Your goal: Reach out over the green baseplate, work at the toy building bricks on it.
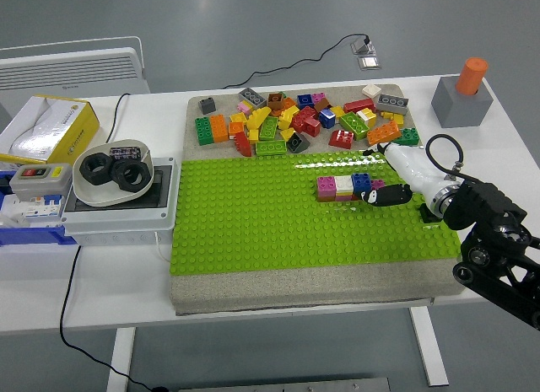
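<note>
Fingers of right hand [390, 192] are spread empty beside brick row [344, 187] on green baseplate [253, 232]; advise pressing straight down.

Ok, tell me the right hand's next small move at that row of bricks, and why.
Probably ease the right hand left and press on the blue brick. Its dark fingertips sit beside the row's right end on the green baseplate, holding nothing that I can see.

A row of bricks [343, 186] sits on the baseplate [253, 232], right of centre. Loose bricks [304, 118] lie beyond its far edge. A bowl [112, 174] stands to the left.
</note>
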`<state>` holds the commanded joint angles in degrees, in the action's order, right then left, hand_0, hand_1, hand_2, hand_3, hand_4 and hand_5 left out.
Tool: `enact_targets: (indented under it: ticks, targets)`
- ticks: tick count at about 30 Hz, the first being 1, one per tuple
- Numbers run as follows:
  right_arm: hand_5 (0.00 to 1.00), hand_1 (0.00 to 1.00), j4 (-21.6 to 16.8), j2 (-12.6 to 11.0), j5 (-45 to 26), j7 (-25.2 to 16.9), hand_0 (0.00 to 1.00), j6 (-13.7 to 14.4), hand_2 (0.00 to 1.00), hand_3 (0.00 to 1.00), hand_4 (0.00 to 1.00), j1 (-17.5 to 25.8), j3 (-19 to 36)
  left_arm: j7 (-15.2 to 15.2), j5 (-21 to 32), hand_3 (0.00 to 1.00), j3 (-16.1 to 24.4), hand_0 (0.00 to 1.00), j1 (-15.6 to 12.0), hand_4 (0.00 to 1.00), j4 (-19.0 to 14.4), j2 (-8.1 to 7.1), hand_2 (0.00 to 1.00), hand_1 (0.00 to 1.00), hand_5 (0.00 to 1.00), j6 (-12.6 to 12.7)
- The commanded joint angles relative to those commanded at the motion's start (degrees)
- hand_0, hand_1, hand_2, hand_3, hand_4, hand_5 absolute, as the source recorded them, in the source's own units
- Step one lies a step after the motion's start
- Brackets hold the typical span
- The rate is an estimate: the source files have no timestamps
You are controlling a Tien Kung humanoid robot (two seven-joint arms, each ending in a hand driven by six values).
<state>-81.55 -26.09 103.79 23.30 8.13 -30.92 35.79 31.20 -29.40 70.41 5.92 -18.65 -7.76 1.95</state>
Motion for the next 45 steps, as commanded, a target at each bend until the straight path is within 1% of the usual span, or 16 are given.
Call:
enact_targets:
  ticks: [4, 5, 6, 11, 12, 23, 24, 29, 30, 45]
  targets:
    - [0.551, 0.892, -0.3, 0.1, 0.4, 0.2, 0.891, -0.2, 0.925, 0.746, 0.805, -0.1, -0.2, 0.0, 0.1, 0.970, -0.1, 0.639, 0.1, 0.998, 0.0, -0.01, 0.741, 0.568, 0.998, 0.0]
    - [0.551, 0.892, -0.6, -0.1, 0.6, 0.5, 0.891, -0.4, 0.925, 0.746, 0.805, -0.1, -0.3, 0.0, 0.1, 0.970, -0.1, 0.639, 0.1, 0.998, 0.0, -0.02, 0.741, 0.568, 0.998, 0.0]
    - [0.555, 0.900, -1.0, -0.5, 0.9, 0.9, 0.901, -0.8, 0.928, 0.679, 0.803, -0.1, -0.5, -0.1, 0.2, 0.970, -0.1, 0.640, 0.1, 0.998, 0.0, -0.03, 0.741, 0.568, 0.998, 0.0]
    - [0.555, 0.900, -2.8, -2.2, 1.4, 2.3, 0.901, -1.9, 0.928, 0.679, 0.803, -0.6, -1.9, -0.2, 0.4, 0.970, -0.2, 0.640, 0.1, 0.998, 0.0, -0.11, 0.741, 0.568, 0.998, 0.0]
    - [0.568, 0.900, -2.8, -2.2, 1.3, 2.4, 0.908, -2.0, 0.932, 0.666, 0.786, -0.7, -2.2, -0.2, 0.4, 0.970, -0.2, 0.640, 0.1, 0.998, 0.0, -0.12, 0.741, 0.567, 0.998, -0.1]
    - [0.570, 0.895, -0.2, -0.7, 0.8, 1.9, 0.910, -1.6, 0.932, 0.675, 0.783, -0.9, -3.2, -0.2, 0.4, 0.970, -0.2, 0.640, 0.2, 0.998, 0.0, -0.10, 0.740, 0.567, 0.998, -0.1]
    - [0.574, 0.899, -0.1, -0.6, 0.7, 1.9, 0.913, -1.6, 0.935, 0.677, 0.763, -1.0, -3.2, -0.2, 0.4, 0.970, -0.2, 0.639, 0.2, 0.998, 0.0, -0.10, 0.740, 0.567, 0.998, -0.1]
    - [0.574, 0.899, 0.5, -0.3, 0.2, 1.6, 0.913, -1.4, 0.935, 0.677, 0.763, -1.1, -3.7, -0.2, 0.3, 0.970, -0.2, 0.639, 0.3, 0.998, 0.1, -0.14, 0.740, 0.567, 0.998, -0.1]
    - [0.570, 0.900, 0.6, -0.2, 0.2, 1.6, 0.914, -1.4, 0.935, 0.675, 0.740, -1.2, -3.8, -0.2, 0.3, 0.970, -0.2, 0.639, 0.3, 0.998, 0.1, -0.15, 0.740, 0.567, 0.998, -0.1]
    - [0.571, 0.900, 2.4, 0.6, -0.9, 1.1, 0.920, -1.2, 0.938, 0.675, 0.732, -1.4, -4.9, -0.2, 0.0, 0.970, -0.1, 0.639, 0.3, 0.998, 0.1, -0.14, 0.740, 0.566, 0.998, -0.2]
